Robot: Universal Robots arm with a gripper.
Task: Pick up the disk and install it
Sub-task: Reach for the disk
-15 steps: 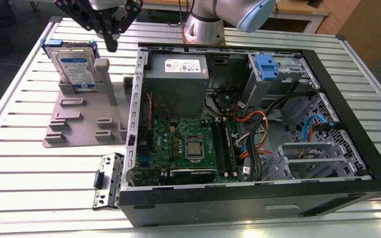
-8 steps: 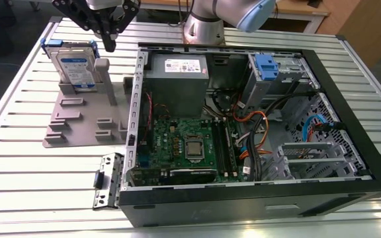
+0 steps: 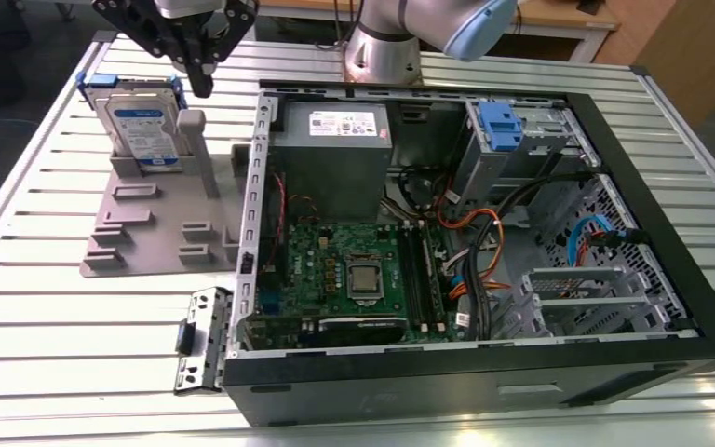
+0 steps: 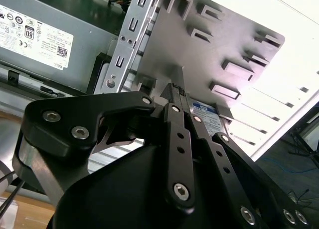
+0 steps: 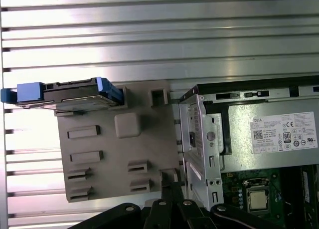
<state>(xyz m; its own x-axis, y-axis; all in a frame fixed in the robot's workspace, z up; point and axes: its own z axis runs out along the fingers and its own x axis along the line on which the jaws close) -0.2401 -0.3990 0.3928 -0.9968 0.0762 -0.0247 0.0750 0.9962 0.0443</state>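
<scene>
Black two-finger gripper is hovering empty, fingers seemingly pressed together, apart from the top edge of the flat silver blue-railed disk. The disk is standing upright in a grey slotted plastic stand. An open black computer case is crowding the exterior view's right.

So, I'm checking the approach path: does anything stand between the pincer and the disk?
Nothing visible does. The pincer hangs above the upright disk, toward the exterior view's right; a grey post of the holder stands beside the disk.
</scene>
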